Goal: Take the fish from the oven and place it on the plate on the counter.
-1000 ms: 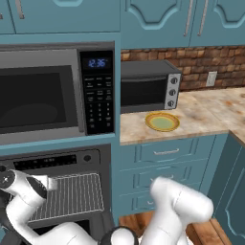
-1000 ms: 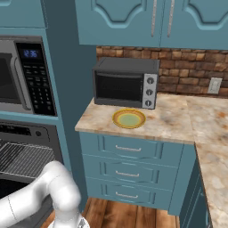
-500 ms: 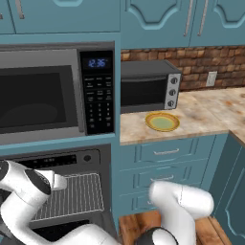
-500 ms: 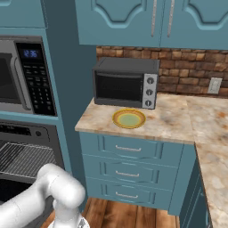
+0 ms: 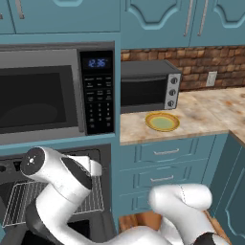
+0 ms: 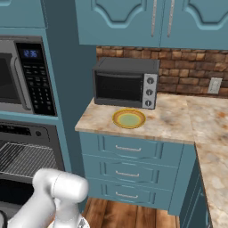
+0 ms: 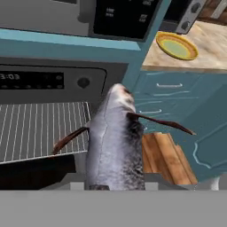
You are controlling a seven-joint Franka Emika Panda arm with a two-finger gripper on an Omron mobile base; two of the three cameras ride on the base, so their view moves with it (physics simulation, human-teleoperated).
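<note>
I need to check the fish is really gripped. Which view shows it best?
The hand view: the grey fish fills its centre, rising from the gripper, clear of the oven rack. In both base views the arm blocks it.

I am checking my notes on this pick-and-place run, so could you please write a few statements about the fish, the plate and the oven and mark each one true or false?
1. The fish is held in the end effector, outside the oven. True.
2. The plate already carries the fish. False: the plate is bare; the fish is in the shut end effector.
3. The plate sits on the counter in front of the toaster oven. True.
4. The oven door is closed. False: the wire rack is exposed, so the door is down.
5. The plate is red. False: it is yellow with a pale greenish centre.
</note>
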